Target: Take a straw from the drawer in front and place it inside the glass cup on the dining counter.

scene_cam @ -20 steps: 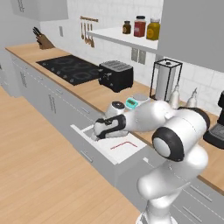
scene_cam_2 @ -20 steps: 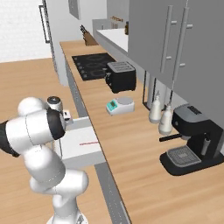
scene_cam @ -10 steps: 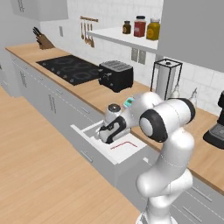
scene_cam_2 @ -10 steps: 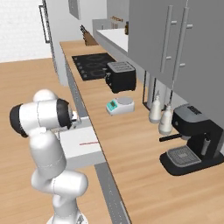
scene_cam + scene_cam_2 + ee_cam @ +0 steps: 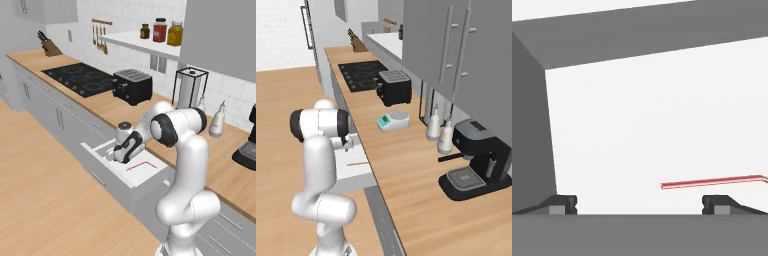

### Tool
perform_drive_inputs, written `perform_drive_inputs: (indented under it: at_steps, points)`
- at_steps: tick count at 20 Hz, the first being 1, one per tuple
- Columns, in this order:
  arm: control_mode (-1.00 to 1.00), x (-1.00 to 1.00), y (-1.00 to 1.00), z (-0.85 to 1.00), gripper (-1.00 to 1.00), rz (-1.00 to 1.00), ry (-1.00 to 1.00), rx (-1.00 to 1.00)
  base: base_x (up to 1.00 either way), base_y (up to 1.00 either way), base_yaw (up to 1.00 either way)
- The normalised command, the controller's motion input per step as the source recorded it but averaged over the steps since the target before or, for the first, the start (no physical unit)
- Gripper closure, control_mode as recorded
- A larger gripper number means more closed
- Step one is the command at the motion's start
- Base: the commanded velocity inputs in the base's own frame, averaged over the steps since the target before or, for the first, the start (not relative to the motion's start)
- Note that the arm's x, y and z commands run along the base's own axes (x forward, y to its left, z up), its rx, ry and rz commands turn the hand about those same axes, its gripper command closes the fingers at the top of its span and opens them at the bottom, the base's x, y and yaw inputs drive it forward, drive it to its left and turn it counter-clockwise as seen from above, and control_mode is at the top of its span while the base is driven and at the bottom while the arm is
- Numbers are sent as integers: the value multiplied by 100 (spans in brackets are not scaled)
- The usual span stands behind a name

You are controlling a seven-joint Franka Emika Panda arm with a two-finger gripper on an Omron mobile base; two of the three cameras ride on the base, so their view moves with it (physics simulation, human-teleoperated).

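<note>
Your gripper [image 5: 639, 202] hangs spread wide inside the pulled-out light-grey drawer [image 5: 120, 182], the thin red bent-end straw [image 5: 712, 182] lying untouched on its white floor.

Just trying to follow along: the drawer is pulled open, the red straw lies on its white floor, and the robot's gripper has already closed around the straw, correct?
Not quite. In the hand view the gripper is open, and the red straw lies free on the white floor of the open drawer, ahead of the fingertips, not between them.
</note>
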Motion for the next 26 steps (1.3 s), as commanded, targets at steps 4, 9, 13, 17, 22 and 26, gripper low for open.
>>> perform_drive_inputs:
  at_steps: [4, 9, 13, 17, 22, 26]
  points:
    - [-100, 15, -4, -49, -100, 0, 12, 0, 0, 0, 0]
    - [-100, 2, 0, -48, -100, 0, 13, 3, 0, 0, 0]
    - [-100, -13, 9, -24, -100, 0, 11, 8, 0, 0, 0]
    - [-100, -75, 64, 7, -100, 1, 6, 14, 0, 0, 0]
    - [-100, -92, 99, 20, -100, 2, 6, 9, 0, 0, 0]
    - [-100, -99, 100, 10, -100, 5, 3, 1, 0, 0, 0]
